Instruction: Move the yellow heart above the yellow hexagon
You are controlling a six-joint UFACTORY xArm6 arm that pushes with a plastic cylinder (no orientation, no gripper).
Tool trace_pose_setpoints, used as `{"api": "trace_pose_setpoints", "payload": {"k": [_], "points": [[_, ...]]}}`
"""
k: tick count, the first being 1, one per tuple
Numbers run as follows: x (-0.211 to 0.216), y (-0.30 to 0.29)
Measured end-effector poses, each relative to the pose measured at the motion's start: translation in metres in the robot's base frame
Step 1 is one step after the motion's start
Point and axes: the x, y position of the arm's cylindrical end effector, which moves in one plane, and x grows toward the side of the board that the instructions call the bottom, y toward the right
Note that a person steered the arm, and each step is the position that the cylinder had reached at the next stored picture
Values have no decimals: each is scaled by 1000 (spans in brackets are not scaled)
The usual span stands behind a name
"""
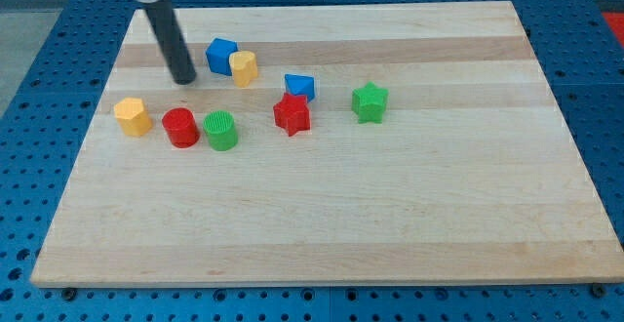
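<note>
A yellow block that looks like the hexagon (132, 116) lies near the board's left edge. A second yellow block, seemingly the heart (243, 67), sits further up and to the right, touching a blue cube (221, 55). My tip (183, 80) rests on the board between them. It is to the left of the blue cube and heart, and above and to the right of the hexagon. It touches no block.
A red cylinder (180, 127) and a green cylinder (221, 130) stand side by side just right of the hexagon. A red star (292, 114), a blue block (299, 86) and a green star (370, 101) lie near the middle. The wooden board (390, 215) sits on a blue perforated table.
</note>
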Motion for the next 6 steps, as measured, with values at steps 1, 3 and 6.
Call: {"api": "trace_pose_setpoints", "payload": {"k": [1,3,6], "points": [[56,7],[2,95],[-4,63]]}}
